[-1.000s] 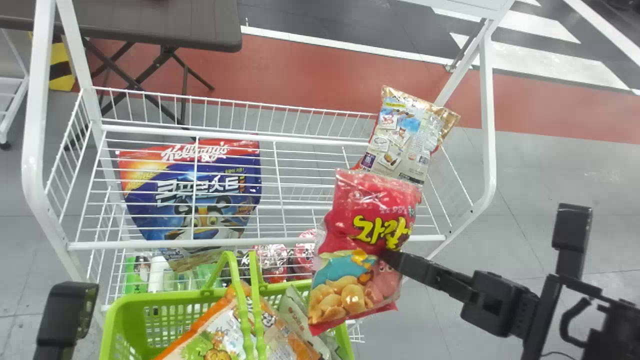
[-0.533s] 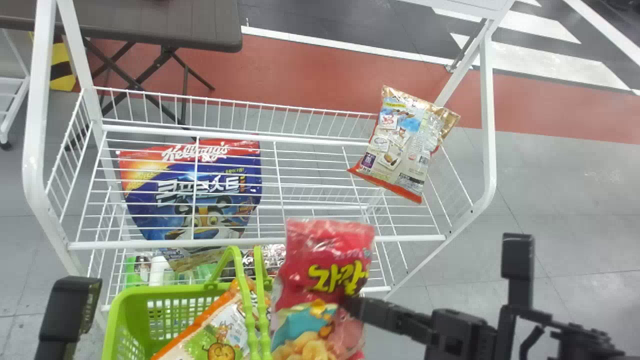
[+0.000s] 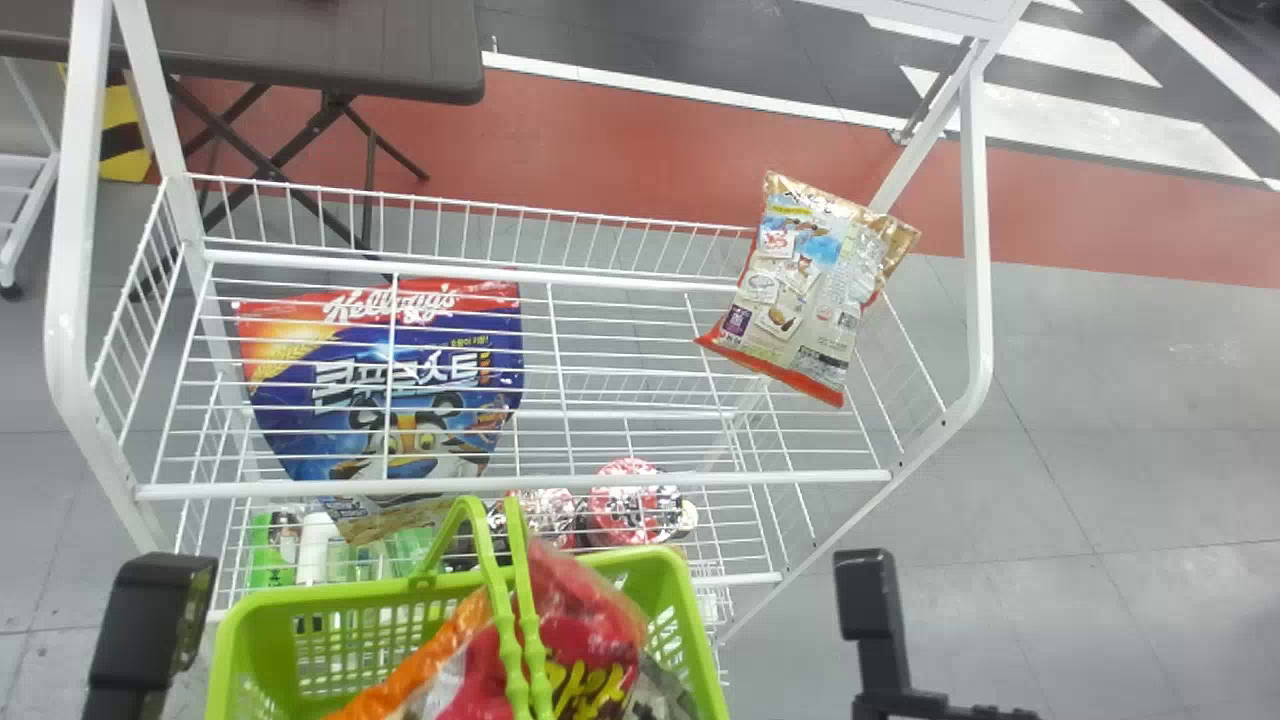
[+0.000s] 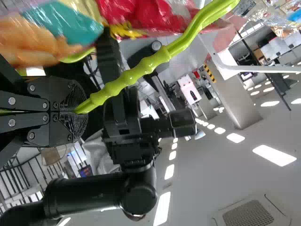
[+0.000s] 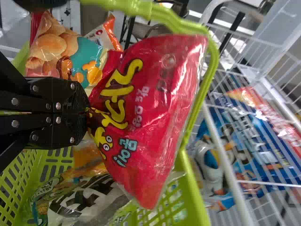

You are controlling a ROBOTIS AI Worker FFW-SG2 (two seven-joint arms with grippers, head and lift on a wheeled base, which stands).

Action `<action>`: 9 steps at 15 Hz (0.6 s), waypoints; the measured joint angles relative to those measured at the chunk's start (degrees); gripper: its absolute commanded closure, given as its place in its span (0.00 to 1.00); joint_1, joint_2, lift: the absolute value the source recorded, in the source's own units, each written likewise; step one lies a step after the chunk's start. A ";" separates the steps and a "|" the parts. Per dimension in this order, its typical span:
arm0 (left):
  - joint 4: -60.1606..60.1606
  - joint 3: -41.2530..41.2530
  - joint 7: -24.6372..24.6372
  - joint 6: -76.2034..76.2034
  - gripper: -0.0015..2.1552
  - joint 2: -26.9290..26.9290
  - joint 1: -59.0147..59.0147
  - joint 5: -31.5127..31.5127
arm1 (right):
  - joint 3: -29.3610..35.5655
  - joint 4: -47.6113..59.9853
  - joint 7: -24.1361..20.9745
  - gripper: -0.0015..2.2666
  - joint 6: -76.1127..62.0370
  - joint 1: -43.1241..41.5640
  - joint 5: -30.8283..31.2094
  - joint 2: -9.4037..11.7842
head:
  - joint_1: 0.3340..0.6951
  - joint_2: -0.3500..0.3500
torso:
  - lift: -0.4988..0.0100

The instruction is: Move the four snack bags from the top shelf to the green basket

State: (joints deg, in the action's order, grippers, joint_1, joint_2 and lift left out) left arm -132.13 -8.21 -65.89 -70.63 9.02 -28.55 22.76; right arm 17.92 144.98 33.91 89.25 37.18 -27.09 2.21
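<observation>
Right claw closed on a red snack bag, at the green basket; left claw clamped on the basket's handles. The bag could snag on a handle, or, crowded by packs beneath, slide off if released high. The last snack bag, leaning at the top shelf's right end, might topple if nudged. White wire rack; grey floor; dark folding table far left.

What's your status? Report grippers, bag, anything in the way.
Left gripper shut on handle. Right gripper gripping red bag at basket's mouth. Handle crosses in front of bag in head view, might snag it.
</observation>
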 measured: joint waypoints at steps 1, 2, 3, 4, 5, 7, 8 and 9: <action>-0.64 0.15 -0.14 0.00 0.97 0.02 -0.51 0.00 | -1.32 -1.63 -0.84 0.96 0.00 -0.38 1.38 0.65 | 1.00 0.00 | 0.98; -1.23 0.34 -0.13 0.00 0.96 0.04 -0.95 0.00 | -2.43 -3.09 -1.45 0.96 0.00 -0.92 2.56 1.51 | 1.00 0.00 | 0.98; -1.56 0.42 -0.08 0.00 0.97 0.04 -1.21 0.00 | -3.52 -3.90 -2.28 0.85 0.00 -1.28 3.76 2.21 | 1.00 0.00 | 0.98; -1.74 0.36 0.05 0.00 0.97 0.04 -1.36 0.00 | -4.74 -4.38 -2.55 0.55 0.00 -1.49 5.17 2.72 | 1.00 0.00 | 0.98; -1.83 0.17 0.13 0.00 0.97 0.04 -1.40 -0.01 | -5.27 -4.67 -0.96 0.11 0.00 -1.52 5.60 2.91 | 1.00 0.00 | 0.98; -1.91 -0.10 0.22 0.00 0.97 0.03 -1.48 -0.14 | -4.91 -4.50 2.73 0.00 0.00 -1.34 5.09 2.96 | 1.00 0.00 | 0.98; -2.05 -0.09 0.24 0.02 0.97 0.03 -1.70 -0.16 | -4.29 -3.43 2.95 0.00 0.00 -1.13 4.94 2.96 | 1.00 0.00 | 0.98; -2.29 0.07 0.24 0.19 0.96 0.03 -2.11 -0.17 | -3.33 -2.18 2.84 0.02 0.01 -0.97 4.91 2.91 | 1.00 0.00 | 0.98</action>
State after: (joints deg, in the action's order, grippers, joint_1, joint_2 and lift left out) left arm -134.42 -8.14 -65.65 -70.44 9.05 -30.65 22.59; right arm 14.58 142.80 36.75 89.26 36.22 -22.17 5.12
